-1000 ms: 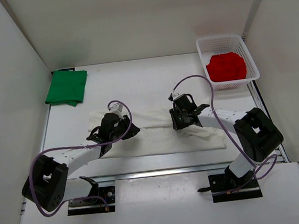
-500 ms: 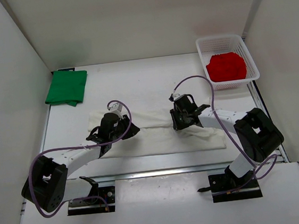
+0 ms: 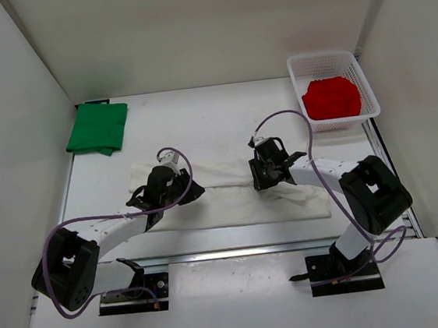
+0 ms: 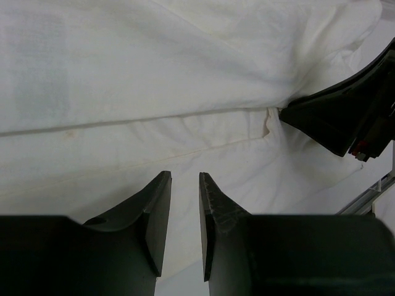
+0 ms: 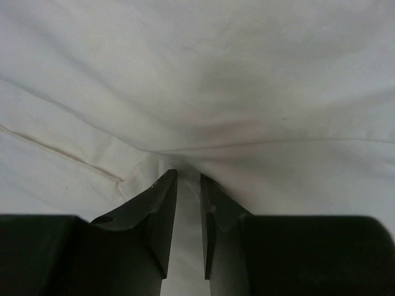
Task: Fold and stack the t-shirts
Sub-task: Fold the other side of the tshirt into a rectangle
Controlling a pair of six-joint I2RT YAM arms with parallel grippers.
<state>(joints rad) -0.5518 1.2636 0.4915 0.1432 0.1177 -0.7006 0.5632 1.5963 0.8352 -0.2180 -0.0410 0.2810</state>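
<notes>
Open tabletop runs between the green t-shirt and the basket, walls flanking.

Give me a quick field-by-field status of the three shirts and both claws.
green t-shirt: folded, far left corner of the table
red t-shirt: bunched inside the white mesh basket, far right
white t-shirt: spread lengthwise mid-table, partly folded
left claw: over the white t-shirt's left part, jaws slightly apart, nothing seen between them
right claw: at a fold in the white t-shirt, jaws narrowly apart, grip cannot be told
stack: no shirt lies on another
</notes>
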